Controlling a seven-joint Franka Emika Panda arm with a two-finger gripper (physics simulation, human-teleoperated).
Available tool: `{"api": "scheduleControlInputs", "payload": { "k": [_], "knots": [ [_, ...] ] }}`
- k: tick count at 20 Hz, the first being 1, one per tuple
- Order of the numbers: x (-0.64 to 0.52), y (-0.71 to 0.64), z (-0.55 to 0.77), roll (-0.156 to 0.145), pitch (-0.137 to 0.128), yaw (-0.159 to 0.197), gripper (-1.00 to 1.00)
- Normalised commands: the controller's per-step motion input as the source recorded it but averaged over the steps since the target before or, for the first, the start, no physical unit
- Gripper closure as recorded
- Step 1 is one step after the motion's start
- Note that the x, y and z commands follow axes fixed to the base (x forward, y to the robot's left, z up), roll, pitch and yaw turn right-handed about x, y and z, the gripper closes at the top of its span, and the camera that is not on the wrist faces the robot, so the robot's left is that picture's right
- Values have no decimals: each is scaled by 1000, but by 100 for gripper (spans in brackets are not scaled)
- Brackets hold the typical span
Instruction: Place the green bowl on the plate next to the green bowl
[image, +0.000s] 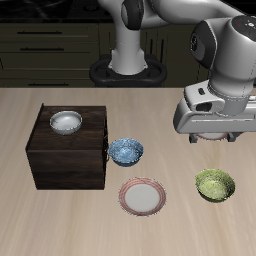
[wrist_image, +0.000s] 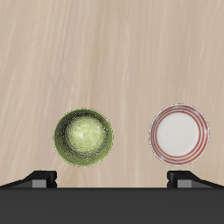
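The green bowl (image: 215, 185) has a mottled olive glaze and sits upright on the table. It also shows in the wrist view (wrist_image: 84, 137). The plate (image: 142, 196), with a pinkish-red rim and pale centre, lies flat beside the bowl and is empty; it also shows in the wrist view (wrist_image: 179, 135). My gripper (image: 217, 138) hangs high above the table, a little farther back than the green bowl. In the wrist view the gripper (wrist_image: 114, 179) has its jaws wide apart and holds nothing.
A dark wooden box (image: 67, 148) stands on the table with a plain white-grey bowl (image: 66, 122) on top. A blue speckled bowl (image: 126, 151) sits between the box and the plate. The robot's base (image: 128, 68) is at the back.
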Motion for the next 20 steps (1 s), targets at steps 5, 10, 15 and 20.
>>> {"api": "scheduleControlInputs", "payload": {
  "k": [5, 10, 15, 20],
  "knots": [
    [18, -57, -62, 21, -8, -35, -100],
    [86, -124, -264, -2, 12, 7, -100],
    [42, -80, -239, -4, 38, -13, -100],
    [-38, -52, -273, 7, 17, 6, -100]
  ]
}}
